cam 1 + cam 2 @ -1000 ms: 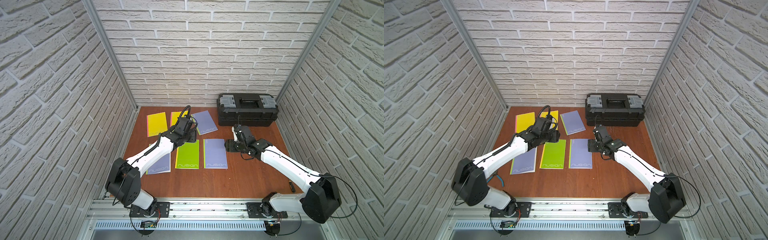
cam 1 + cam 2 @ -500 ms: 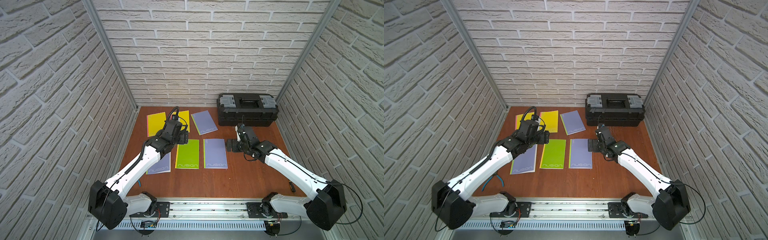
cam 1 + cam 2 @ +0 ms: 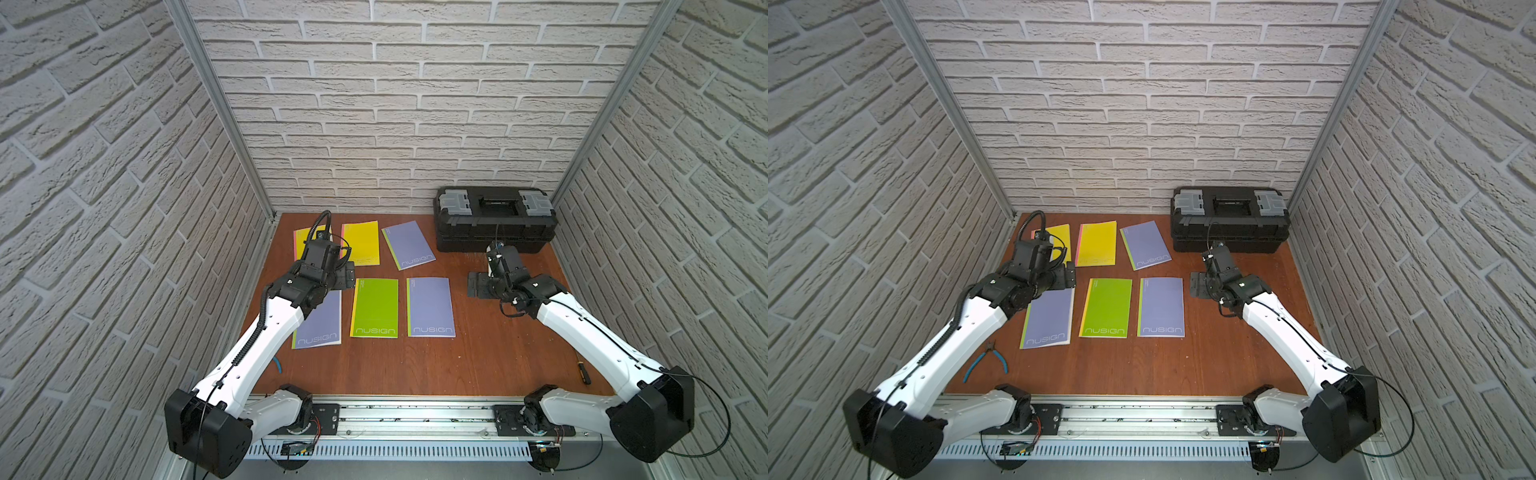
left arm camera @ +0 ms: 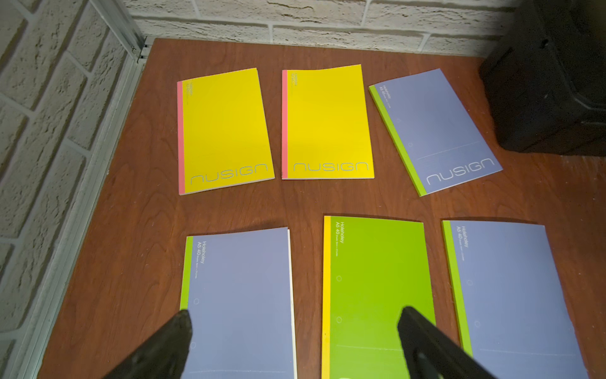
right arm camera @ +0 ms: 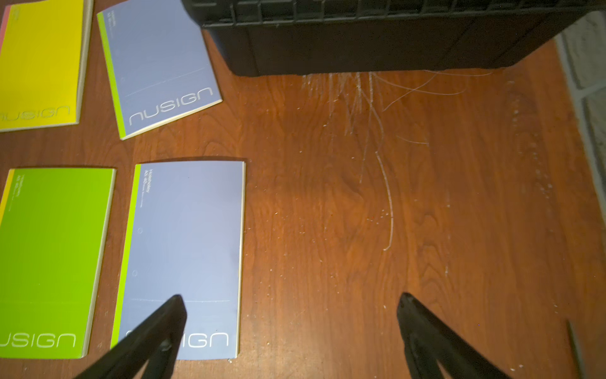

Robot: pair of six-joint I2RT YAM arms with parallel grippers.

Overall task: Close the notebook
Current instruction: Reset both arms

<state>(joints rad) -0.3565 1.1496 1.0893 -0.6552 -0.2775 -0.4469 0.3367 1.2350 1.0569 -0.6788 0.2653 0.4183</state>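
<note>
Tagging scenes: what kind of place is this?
Probably a lab robot cell: brick-pattern wall panels, arms mounted on a metal rail, notebooks and a black toolbox on a wooden tabletop.

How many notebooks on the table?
6. Back row: corner yellow notebook, middle yellow notebook, tilted purple notebook. Front row: left purple notebook, green notebook, right purple notebook. None apparently hidden.

Six closed notebooks (image 3: 1106,307) lie flat on the table (image 3: 1217,357) in two rows. The left gripper (image 3: 1068,277) hangs over the far edge of the front-left purple notebook (image 3: 1048,318). The right gripper (image 3: 1198,285) hangs beside the front-right purple notebook (image 3: 1161,306). A black toolbox (image 3: 1229,220) stands behind it.
</note>
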